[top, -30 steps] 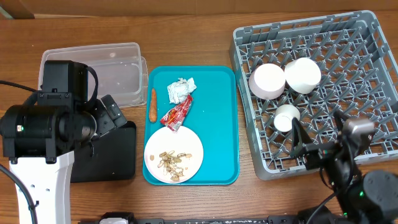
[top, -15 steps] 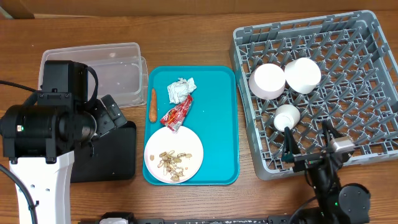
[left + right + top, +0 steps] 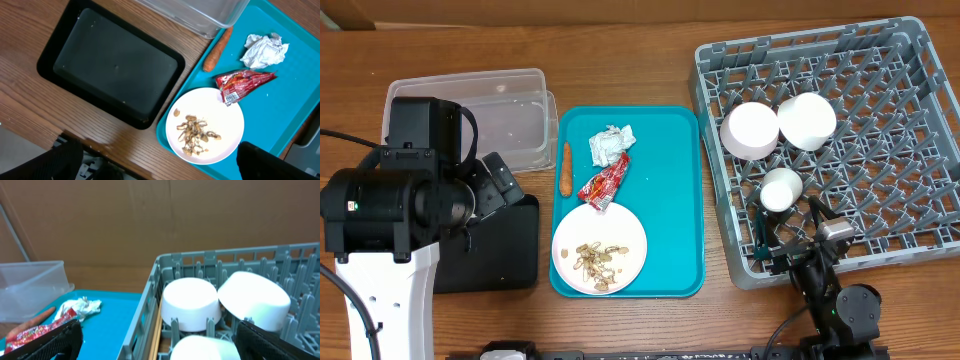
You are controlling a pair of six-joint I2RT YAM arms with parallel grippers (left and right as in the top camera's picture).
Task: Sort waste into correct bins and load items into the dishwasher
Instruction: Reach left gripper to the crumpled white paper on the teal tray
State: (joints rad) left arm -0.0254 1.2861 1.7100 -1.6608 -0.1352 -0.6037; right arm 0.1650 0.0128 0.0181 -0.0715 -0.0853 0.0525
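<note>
Both the left gripper (image 3: 157, 165) and right gripper (image 3: 157, 342) gape empty, fingers (image 3: 45, 340) mostly cropped.

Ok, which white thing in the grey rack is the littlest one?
The small cup, sitting alone in the rack, closest to the robot. The left bowl and right bowl behind it are clearly bigger and sit side by side.

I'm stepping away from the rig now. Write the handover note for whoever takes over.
Left gripper open, empty, above the black tray.
Right gripper open, empty, over the dish rack near the cup.
Done: two bowls and cup racked.
On the teal tray: napkin, wrapper, carrot, plate with food scraps.
Clear tub and black tray hold nothing.
Left: bin the waste, rack the plate.
</note>
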